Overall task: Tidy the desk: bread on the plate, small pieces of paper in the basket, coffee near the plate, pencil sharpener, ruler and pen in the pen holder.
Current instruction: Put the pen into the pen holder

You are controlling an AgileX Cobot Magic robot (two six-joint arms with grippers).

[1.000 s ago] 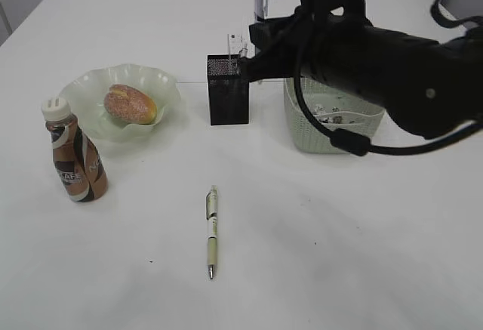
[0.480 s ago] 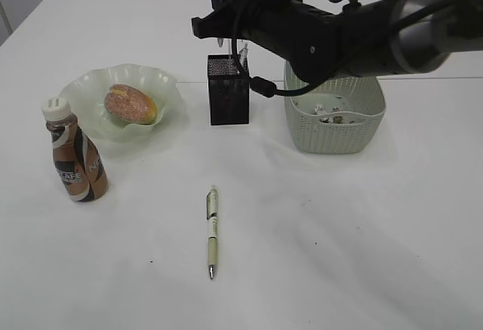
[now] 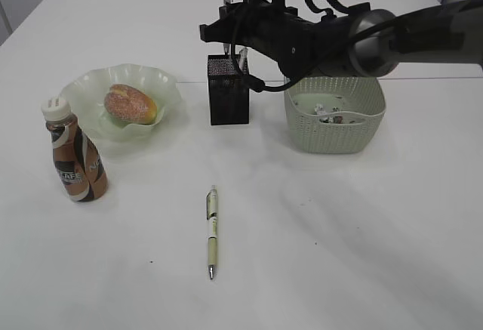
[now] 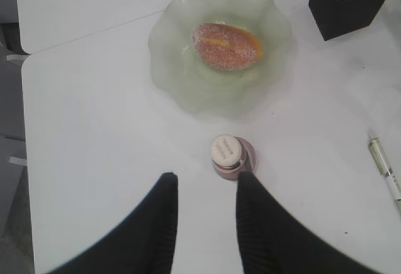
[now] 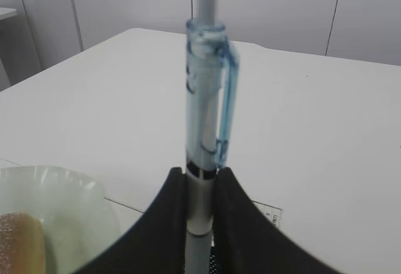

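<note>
Holding a blue pen (image 5: 203, 130) upright, right gripper (image 5: 199, 189) is clamped on it above the pen holder (image 3: 227, 90). If the tip catches the rim, it could tip over. Left gripper (image 4: 205, 192) hangs with fingers apart, empty, over the coffee (image 4: 229, 156).

It looks like a lab or office room: a large plain white table (image 3: 362, 232) with a thin seam, backed by pale grey panelled walls (image 5: 269, 10).

White desk (image 3: 339, 254) w/ thin seam. Pen holder (image 3: 228, 92) stands center-back; basket (image 3: 336, 118) just right of it, plate (image 3: 83, 92) left, coffee (image 3: 73, 156) further left-front. Loose pen (image 3: 213, 232) lies well in front of holder.
</note>
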